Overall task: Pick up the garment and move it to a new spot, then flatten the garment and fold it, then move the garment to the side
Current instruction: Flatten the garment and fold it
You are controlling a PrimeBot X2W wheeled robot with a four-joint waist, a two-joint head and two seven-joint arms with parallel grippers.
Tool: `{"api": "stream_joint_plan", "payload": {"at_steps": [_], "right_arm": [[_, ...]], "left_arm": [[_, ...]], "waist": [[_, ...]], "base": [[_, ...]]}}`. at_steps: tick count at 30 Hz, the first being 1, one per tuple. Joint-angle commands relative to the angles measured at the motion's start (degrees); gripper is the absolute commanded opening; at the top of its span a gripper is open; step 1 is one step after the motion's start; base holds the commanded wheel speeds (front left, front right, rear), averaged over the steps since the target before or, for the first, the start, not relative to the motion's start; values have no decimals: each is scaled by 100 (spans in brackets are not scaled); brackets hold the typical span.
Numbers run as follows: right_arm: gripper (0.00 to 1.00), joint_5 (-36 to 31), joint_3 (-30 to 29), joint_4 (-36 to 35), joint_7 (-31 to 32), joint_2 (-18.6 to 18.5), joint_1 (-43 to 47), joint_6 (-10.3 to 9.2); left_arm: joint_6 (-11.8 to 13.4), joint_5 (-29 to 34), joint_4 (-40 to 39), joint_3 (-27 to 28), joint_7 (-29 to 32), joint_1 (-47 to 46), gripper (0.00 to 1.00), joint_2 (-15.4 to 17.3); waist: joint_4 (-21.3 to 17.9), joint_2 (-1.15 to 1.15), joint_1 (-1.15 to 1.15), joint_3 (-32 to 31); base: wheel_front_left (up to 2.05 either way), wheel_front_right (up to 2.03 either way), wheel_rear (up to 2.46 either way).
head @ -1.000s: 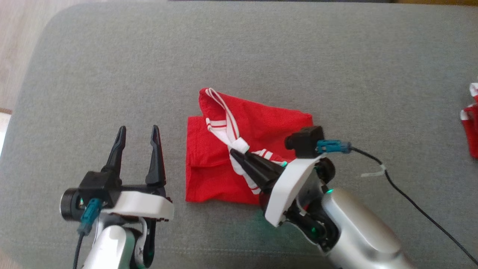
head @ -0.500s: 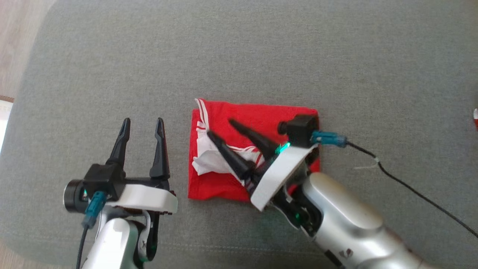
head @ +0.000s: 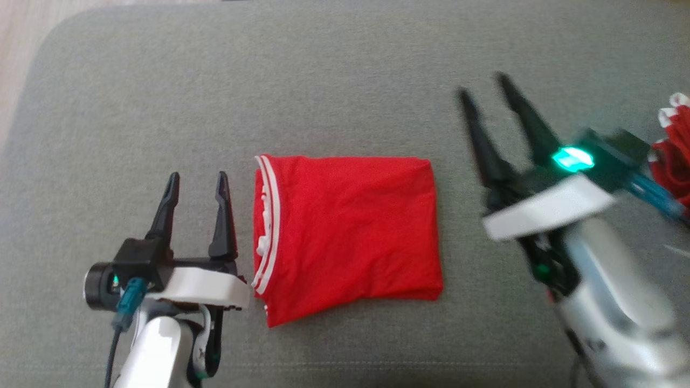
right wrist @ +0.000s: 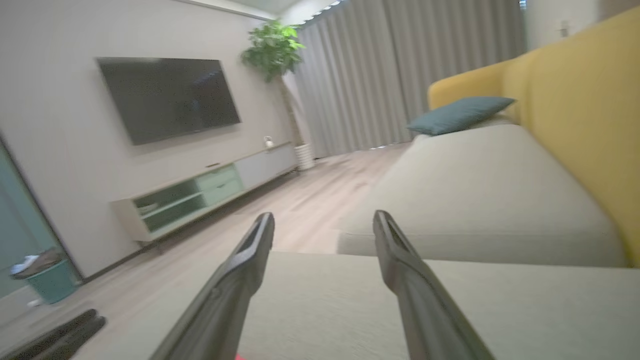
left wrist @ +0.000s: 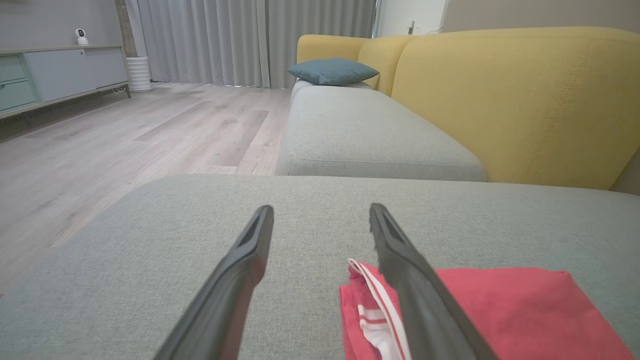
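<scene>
The red garment with white-striped trim lies folded into a neat rectangle on the grey cushion, its striped edge facing my left side. My left gripper stands open just left of that edge, empty. In the left wrist view the garment lies under and right of the right finger of the left gripper. My right gripper is open and empty, raised to the right of the garment and apart from it, blurred by motion. In its wrist view the right gripper points over the cushion toward the room.
Another red and white cloth lies at the cushion's right edge behind my right arm. A yellow sofa back with a blue pillow stands beyond. Wooden floor shows past the cushion's left corner.
My right gripper opened, let go of the garment's striped fold and swung up and away to the right. The garment now lies flat and folded. The head camera shifted slightly.
</scene>
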Motion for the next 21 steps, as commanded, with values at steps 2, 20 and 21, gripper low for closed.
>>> {"api": "stream_joint_plan", "payload": {"at_steps": [2, 20, 21], "right_arm": [[100, -331, -596, -419, 53, -71, 579, 37], [100, -1455, -2246, -1720, 1064, 313, 2806, 37], [100, -1484, -2268, -1755, 1107, 334, 2870, 37]], "left_arm": [[3, 45, -167, 281, -45, -27, 100, 88], [62, -27, -64, 403, 61, 476, 100, 356], [65, -30, -74, 405, 82, 514, 100, 376]], "waist": [[-130, 0, 0, -72], [-465, 0, 0, -777], [-472, 0, 0, -825]], "base": [[0, 0, 0], [0, 0, 0], [0, 0, 0]]}}
